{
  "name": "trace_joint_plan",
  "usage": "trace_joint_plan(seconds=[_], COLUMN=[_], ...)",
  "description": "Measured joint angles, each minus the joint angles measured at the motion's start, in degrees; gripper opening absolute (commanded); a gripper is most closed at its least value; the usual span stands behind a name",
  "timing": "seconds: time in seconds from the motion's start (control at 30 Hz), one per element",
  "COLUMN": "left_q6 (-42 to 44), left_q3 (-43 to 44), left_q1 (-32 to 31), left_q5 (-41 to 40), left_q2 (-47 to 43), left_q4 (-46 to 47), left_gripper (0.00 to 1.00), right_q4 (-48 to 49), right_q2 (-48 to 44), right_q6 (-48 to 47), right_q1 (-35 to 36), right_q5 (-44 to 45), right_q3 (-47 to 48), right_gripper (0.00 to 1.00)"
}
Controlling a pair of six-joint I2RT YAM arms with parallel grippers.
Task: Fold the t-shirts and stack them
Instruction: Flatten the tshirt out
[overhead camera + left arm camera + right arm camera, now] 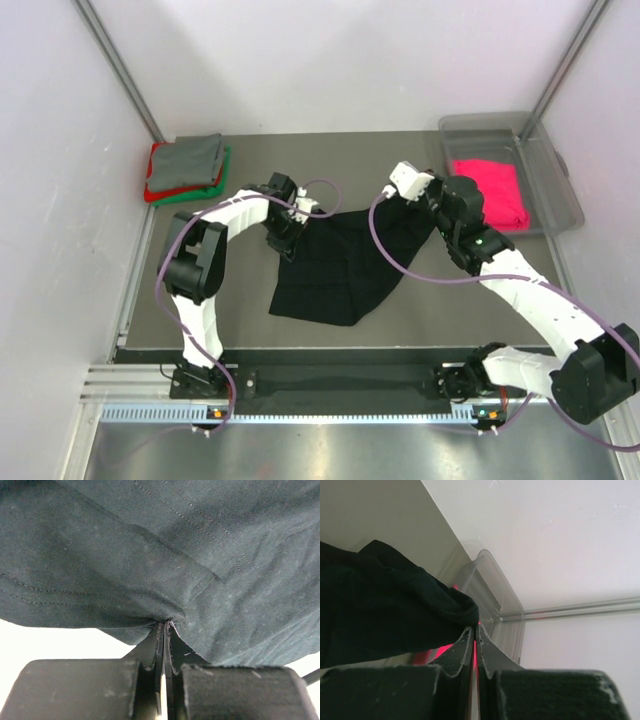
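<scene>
I have my left tool (pixel 283 243) and right tool (pixel 432 208) each pinched shut on an edge of the black t-shirt (pixel 335 270), spread on the tabletop (pixel 450 310). The clear plastic bin (pixel 478 128) holds one hot-pink t-shirt (pixel 490 190).

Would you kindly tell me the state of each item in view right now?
black t-shirt: unfolded, top edge held by both grippers
left gripper: shut on the cloth
right gripper: shut on the cloth
folded stack: grey on top, red and green beneath
hot-pink t-shirt: inside clear bin
</scene>
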Motion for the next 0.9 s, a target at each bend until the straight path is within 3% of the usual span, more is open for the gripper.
trace_joint_plan(seconds=[0.23, 0.5, 0.67, 0.77, 0.9], left_q6=[0.26, 1.77, 2.62, 3.61, 4.63], left_q3=[0.26, 6.73, 7.17, 3.43, -3.04], left_q1=[1.49, 10.03, 10.40, 10.21, 9.16], left_q5=[-2.80, -3.10, -3.13, -1.46, 1.29], left_q2=[-4.37, -22.38, -33.31, -38.07, -38.10], left_q4=[-0.48, -0.11, 0.15, 0.68, 0.85], left_gripper=[0.00, 0.00, 0.02, 0.53, 0.56], right_q4=[-0.07, 0.07, -1.38, -2.51, -5.29], right_q2=[-0.87, -1.88, -3.41, -6.36, -9.27], right_q6=[0.15, 0.68, 1.46, 1.55, 2.10], right_q1=[0.00, -0.87, -1.79, -1.84, -1.84], right_q5=[0.15, 1.88, 1.70, 0.70, -0.02], right_q3=[-0.26, 0.17, 0.13, -2.60, -7.30], right_gripper=[0.00, 0.00, 0.00, 0.00, 0.00])
